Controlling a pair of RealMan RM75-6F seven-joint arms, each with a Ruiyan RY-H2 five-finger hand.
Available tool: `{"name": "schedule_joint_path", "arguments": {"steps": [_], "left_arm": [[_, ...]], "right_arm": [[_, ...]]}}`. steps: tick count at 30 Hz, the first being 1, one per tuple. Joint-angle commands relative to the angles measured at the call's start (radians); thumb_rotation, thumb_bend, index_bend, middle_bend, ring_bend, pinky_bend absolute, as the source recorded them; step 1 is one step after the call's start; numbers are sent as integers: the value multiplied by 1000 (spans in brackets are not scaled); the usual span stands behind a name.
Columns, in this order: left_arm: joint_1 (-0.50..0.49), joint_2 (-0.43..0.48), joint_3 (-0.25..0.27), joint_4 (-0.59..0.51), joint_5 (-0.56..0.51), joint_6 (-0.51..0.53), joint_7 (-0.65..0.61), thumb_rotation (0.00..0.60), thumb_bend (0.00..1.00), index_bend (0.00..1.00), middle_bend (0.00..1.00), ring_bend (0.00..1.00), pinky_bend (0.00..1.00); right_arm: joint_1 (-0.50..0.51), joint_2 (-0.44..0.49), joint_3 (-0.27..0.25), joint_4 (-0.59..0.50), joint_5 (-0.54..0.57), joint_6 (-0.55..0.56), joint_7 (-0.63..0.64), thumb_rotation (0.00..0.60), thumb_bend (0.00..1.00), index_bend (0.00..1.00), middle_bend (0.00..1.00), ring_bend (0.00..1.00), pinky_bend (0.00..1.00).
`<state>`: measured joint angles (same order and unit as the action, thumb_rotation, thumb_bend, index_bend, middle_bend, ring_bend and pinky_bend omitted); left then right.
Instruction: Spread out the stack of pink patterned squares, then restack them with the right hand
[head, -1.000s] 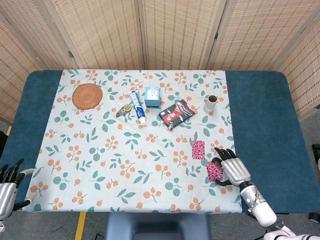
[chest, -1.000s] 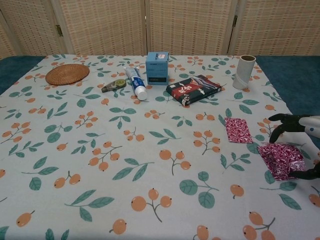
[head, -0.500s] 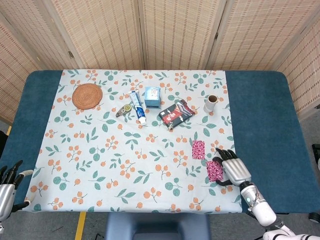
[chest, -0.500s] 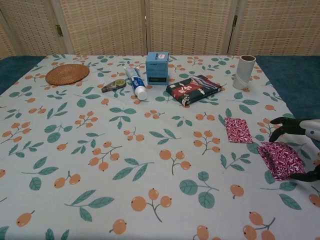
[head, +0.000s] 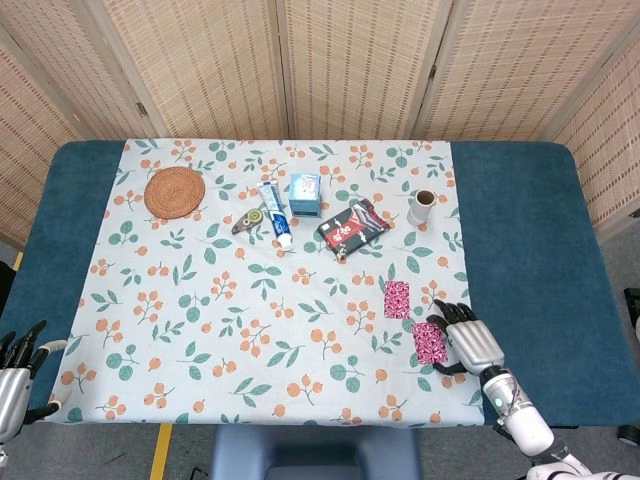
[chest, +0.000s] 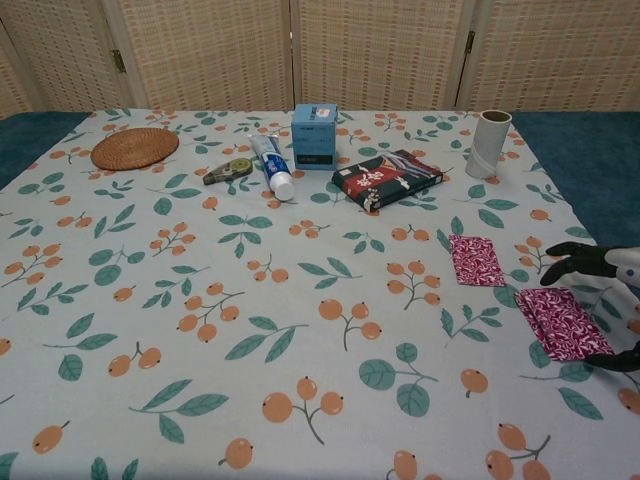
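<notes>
Two pink squares with white swirls, one (chest: 475, 261) lying apart, the other (chest: 562, 322) flat beside the empty, spread right hand (head: 470, 340).

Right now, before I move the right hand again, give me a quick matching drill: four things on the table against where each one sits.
Things:
1. woven coaster
2. paper tube
3. blue box
4. lone pink square

Places:
A. upright at the cloth's far right
B. flat on the cloth, just beyond the right hand
C. far left of the cloth
D. between the toothpaste and the dark packet

Pairs: 1-C, 2-A, 3-D, 4-B
</notes>
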<state>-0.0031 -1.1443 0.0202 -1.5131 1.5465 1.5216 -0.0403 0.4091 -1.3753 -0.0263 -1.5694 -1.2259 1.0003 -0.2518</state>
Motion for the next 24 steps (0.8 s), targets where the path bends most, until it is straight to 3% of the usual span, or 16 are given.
{"name": "schedule_joint_path", "arguments": {"steps": [1, 7, 13, 24], "left_arm": [[0, -1, 1, 2, 1, -1, -1, 600, 281, 290, 82, 156, 0], [0, -2, 0, 4, 1, 1, -5, 600, 281, 292, 83, 157, 0], [-1, 1, 1, 4, 7, 4, -10, 600, 281, 292, 84, 157, 0], [17, 3, 8, 13, 13, 29, -28, 600, 282, 292, 89, 165, 0]], "right_arm": [[-1, 2, -1, -1, 4, -3, -4, 518, 262, 166, 39, 0, 0], [-3, 8, 8, -16, -6, 7, 2, 517, 262, 136, 38, 0, 0], [18, 33, 58, -70, -3, 13, 30, 516, 261, 136, 38, 0, 0], [118, -36, 154, -67, 224, -49, -113, 515, 262, 136, 38, 0, 0]]}}
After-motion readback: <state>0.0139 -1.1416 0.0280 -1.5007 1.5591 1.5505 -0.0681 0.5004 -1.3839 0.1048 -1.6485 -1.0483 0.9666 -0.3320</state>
